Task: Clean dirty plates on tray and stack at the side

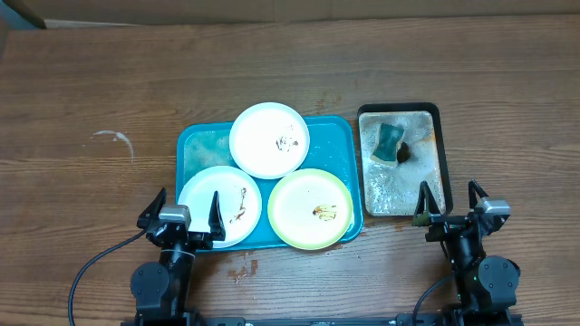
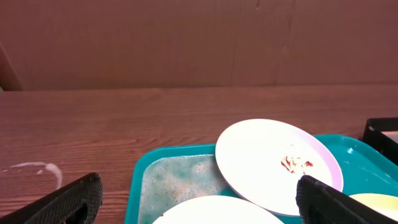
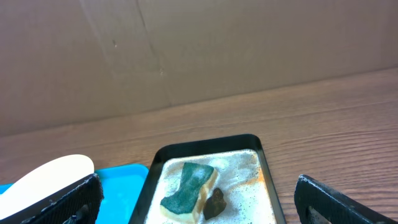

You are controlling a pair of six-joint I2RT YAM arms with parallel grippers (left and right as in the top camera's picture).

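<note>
Task not begun. Large teal rectangular plastic tray (image 1: 195,149) holds all three round shallow plates: far white plate (image 1: 269,139), near white plate (image 1: 220,206), pale yellow-green plate (image 1: 310,208), each smeared (no side stack yet). Left gripper (image 1: 188,199) and right gripper (image 1: 448,192) gape wide, empty; green sponge (image 1: 390,140) untouched.

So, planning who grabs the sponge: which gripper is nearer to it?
Right. The right gripper is at the black tray's near end, sponge ahead-left; the left gripper is farther, by the teal tray's near-left white plate.
</note>
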